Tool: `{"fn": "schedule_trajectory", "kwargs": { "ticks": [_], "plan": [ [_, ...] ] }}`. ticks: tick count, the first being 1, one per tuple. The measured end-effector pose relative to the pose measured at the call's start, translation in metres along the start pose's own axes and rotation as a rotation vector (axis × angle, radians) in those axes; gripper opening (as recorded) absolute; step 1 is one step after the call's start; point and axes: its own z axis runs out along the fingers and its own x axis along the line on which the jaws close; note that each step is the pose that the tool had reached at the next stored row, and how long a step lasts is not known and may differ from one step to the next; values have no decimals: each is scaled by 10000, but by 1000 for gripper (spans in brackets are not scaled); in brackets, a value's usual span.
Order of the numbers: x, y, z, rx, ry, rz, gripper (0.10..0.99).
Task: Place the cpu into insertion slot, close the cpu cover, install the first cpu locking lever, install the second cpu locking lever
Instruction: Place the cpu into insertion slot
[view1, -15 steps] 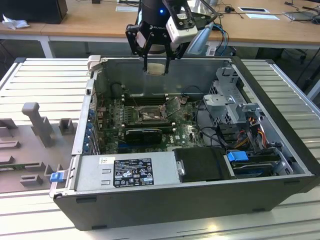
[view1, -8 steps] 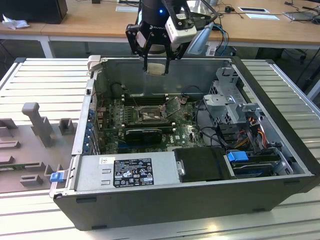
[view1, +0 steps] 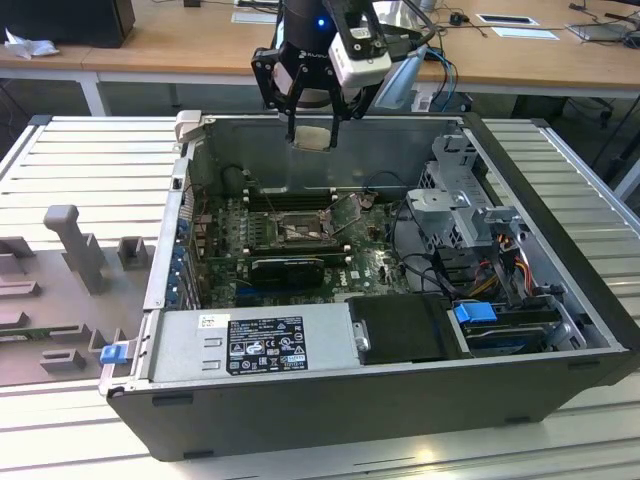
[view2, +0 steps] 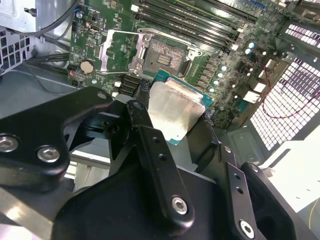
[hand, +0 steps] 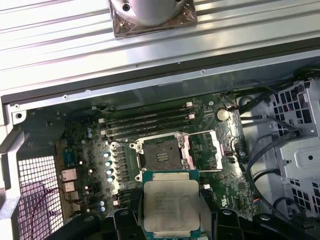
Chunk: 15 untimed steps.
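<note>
While the cpu (view1: 313, 138) hangs over the case, progress: step one is in hand and none of the four is finished.
claw (view1: 313, 128): closed onto the cpu by two opposite edges; grips nothing else.
cpu: in the exterior view it is in front of the back wall of the open computer case (view1: 300, 400), well apart from the board. In the first wrist view its metal face is toward the camera, with the socket beyond it.
insertion slot (hand: 161, 154): bare, contact field exposed, no chip seated.
cpu cover (hand: 185, 150): swung open, lying just beside the slot, not over it.
locking levers: thin wires, hard to trace. Judged unlatched, since the cover is open.
remaining: seat cpu, close cover, first lever, second lever.
surface (view1: 90, 160): ribbed metal, carries the case.
</note>
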Motion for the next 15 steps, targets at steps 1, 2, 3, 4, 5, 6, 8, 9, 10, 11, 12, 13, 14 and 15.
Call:
{"fn": "schedule_trajectory", "kwargs": {
  "ticks": [1, 2, 3, 4, 5, 6, 8, 9, 10, 11, 12, 13, 14, 15],
  "plan": [
    [0, 0, 0, -1, -2, 18, 541],
    [0, 0, 0, -1, -4, 42, 541],
    [0, 0, 0, -2, -6, 64, 541],
    [0, 0, 0, -3, -9, 100, 541],
    [0, 0, 0, -3, -12, 128, 541],
    [0, 0, 0, -3, -13, 146, 541],
    [0, 0, 0, -4, -17, 186, 541],
    [0, 0, 0, -4, -19, 206, 541],
    [0, 0, 0, -5, -21, 227, 541],
    [0, 0, 0, -5, -23, 249, 541],
    [0, 0, 0, -6, -24, 268, 541],
    [0, 0, 0, -7, -27, 301, 541],
    [0, 0, 0, -7, -30, 329, 541],
    [0, 0, 0, -8, -32, 356, 541]
  ]
}}
